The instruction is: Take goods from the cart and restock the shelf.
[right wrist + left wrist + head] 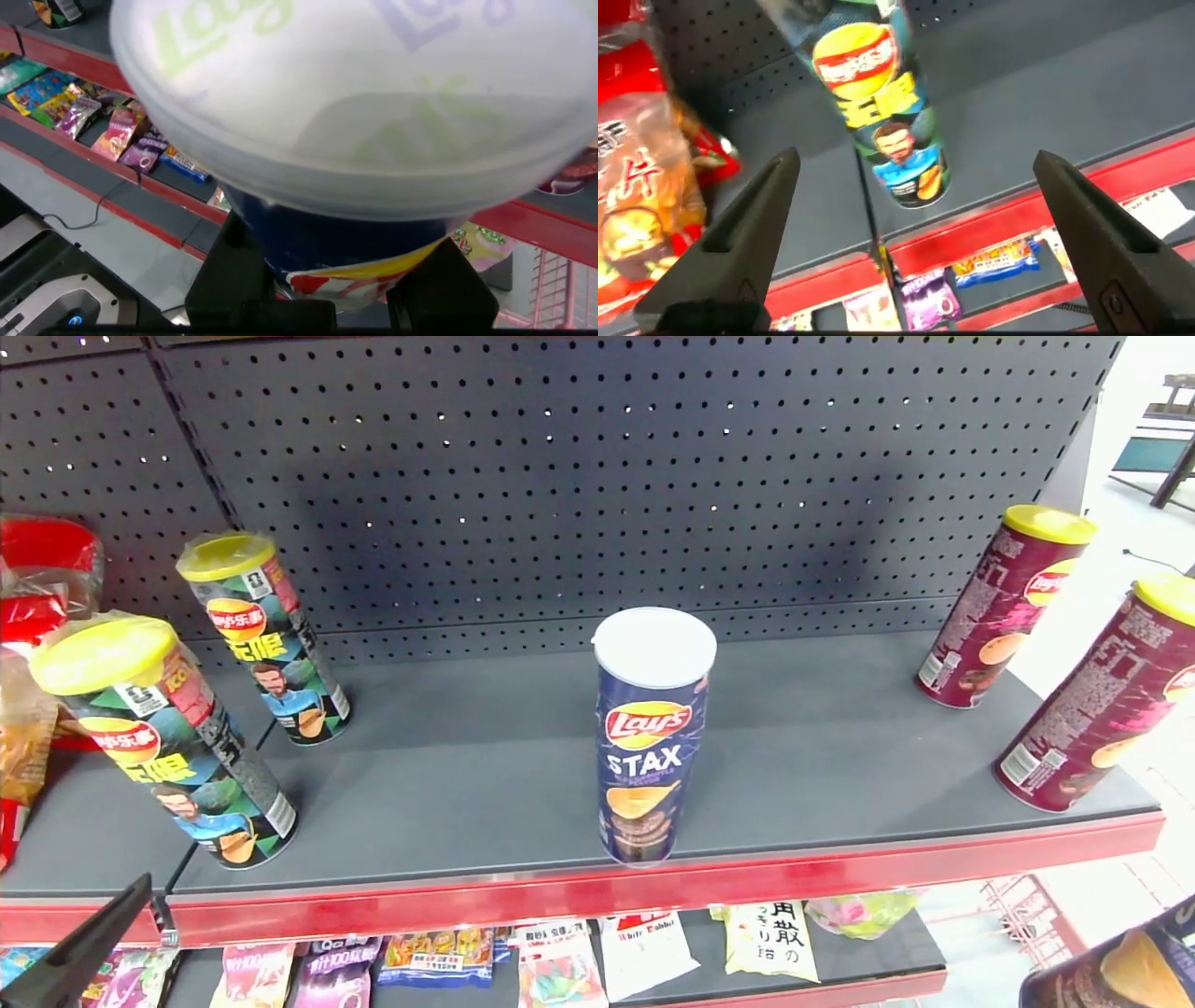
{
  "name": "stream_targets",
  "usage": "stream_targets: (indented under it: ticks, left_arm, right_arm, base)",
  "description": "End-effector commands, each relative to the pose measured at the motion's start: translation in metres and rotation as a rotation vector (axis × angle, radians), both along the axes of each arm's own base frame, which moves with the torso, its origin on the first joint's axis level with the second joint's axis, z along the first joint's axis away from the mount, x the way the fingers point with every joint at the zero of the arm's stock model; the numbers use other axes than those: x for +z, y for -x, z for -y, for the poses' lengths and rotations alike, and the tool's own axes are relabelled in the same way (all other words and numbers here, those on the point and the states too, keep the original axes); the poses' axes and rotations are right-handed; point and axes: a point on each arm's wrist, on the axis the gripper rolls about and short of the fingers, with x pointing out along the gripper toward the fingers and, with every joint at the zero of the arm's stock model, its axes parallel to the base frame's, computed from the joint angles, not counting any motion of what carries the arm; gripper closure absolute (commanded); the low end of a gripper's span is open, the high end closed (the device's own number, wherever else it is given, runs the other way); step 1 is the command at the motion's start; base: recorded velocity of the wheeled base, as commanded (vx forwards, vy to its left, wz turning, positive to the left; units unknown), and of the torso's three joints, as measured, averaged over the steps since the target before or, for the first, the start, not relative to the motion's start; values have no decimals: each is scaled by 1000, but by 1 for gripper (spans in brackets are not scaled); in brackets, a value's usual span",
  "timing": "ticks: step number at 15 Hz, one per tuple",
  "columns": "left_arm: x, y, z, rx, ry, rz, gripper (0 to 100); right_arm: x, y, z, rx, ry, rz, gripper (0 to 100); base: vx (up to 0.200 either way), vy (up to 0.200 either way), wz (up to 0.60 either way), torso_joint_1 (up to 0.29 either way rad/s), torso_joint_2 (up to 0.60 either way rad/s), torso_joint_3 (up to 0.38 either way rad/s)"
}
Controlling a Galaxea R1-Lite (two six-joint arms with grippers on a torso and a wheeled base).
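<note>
On the grey shelf (485, 775) stand two green-patterned chip cans with yellow lids (168, 737) (266, 635), a blue can with a white lid (649, 737) near the red front edge, and two maroon cans (1004, 607) (1097, 700) at the right. My left gripper (915, 163) is open below the shelf's left front, one finger (84, 947) showing, and it faces the front green can (887, 121) from a distance. My right gripper (341, 280) is shut on another blue white-lidded can (355, 112), held low at the right (1120, 971).
Red snack bags (37, 616) crowd the shelf's left end. A dark pegboard (560, 476) backs the shelf. Candy and snack packets (560, 961) lie on the lower shelf. Free room lies on either side of the blue can.
</note>
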Motion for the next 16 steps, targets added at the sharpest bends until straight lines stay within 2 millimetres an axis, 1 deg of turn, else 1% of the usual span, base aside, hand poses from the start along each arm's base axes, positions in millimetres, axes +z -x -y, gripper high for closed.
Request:
stream_targets:
  ticks: [1, 3, 5, 6, 7, 8, 9, 10, 12, 13, 14, 15, 16]
  left_arm:
    - [-1, 0, 0, 0, -2, -4, 0]
    - [-3, 2, 0, -6, -1, 0, 0]
    - [-12, 6, -1, -25, -31, -11, 0]
    - [-19, 9, -1, -74, -47, -16, 0]
    - [-23, 10, 0, -124, -43, -24, 0]
    - [-24, 9, 1, -138, -45, -33, 0]
    - [-23, 7, 2, -147, -46, -46, 0]
    - [-22, 4, 3, -156, -45, -55, 0]
    - [-14, -9, 9, -264, 3, -100, 0]
    - [-12, -14, 11, -291, 13, -119, 0]
    - [-12, -17, 13, -305, 14, -137, 0]
    - [-14, -22, 19, -386, 20, -180, 0]
    - [-16, -25, 27, -507, 93, -237, 0]
  right_arm:
    - [2, -3, -1, 2, 3, -7, 100]
    - [7, -6, -2, 11, 5, -12, 100]
    - [18, -20, -7, 29, 26, -36, 100]
    - [30, -36, -13, 60, 40, -52, 100]
    - [37, -52, -20, 86, 44, -67, 100]
    - [42, -69, -28, 106, 49, -80, 100]
    - [43, -88, -37, 120, 53, -88, 100]
    - [44, -101, -43, 128, 55, -85, 100]
    - [45, -152, -65, 132, 56, -67, 100]
    - [48, -171, -73, 136, 53, -65, 100]
    - [53, -183, -79, 140, 49, -65, 100]
    - [56, -205, -88, 152, 49, -72, 100]
    - [58, -223, -96, 171, 48, -76, 100]
  base:
    - [0, 0, 0, 0, 0, 0]
    - [0, 0, 0, 0, 0, 0]
    - [0, 0, 0, 0, 0, 0]
    - [0, 0, 0, 0, 0, 0]
    - [0, 0, 0, 0, 0, 0]
    - [0, 0, 0, 0, 0, 0]
    - [0, 0, 0, 0, 0, 0]
    - [0, 0, 0, 0, 0, 0]
    - [0, 0, 0, 0, 0, 0]
    - [0, 0, 0, 0, 0, 0]
    - [0, 0, 0, 0, 0, 0]
    - [0, 0, 0, 0, 0, 0]
    - [0, 0, 0, 0, 0, 0]
